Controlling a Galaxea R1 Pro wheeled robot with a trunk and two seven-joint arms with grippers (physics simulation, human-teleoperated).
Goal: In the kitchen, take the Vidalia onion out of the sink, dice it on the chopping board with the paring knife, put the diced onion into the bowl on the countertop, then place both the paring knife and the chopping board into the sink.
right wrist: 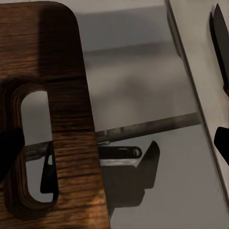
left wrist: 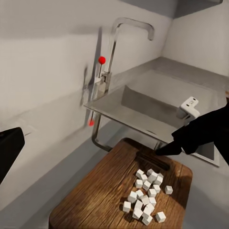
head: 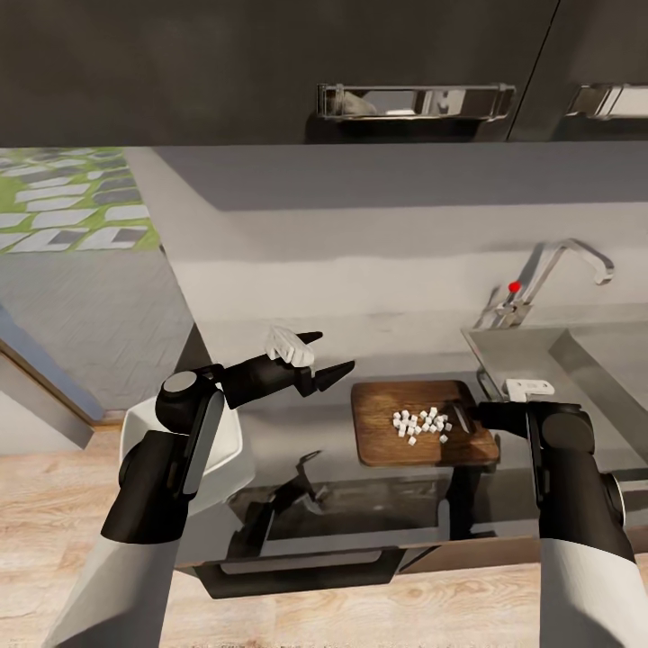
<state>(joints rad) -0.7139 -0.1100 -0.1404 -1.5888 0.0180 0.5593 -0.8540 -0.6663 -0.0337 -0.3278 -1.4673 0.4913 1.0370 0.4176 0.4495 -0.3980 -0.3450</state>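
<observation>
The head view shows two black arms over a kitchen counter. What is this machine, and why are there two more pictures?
It is a simulated wheeled robot with two arms, steered by a person. The big picture comes from a camera on its head. The other two come from cameras near each gripper, looking along its fingers.

On the grey countertop lies a wooden chopping board with small white onion cubes. A white bowl sits partly behind the left arm, and the steel sink with its tap is further right.

The left gripper hangs open and empty above the counter. The right gripper is open at the board's slot handle, not gripping it.
</observation>
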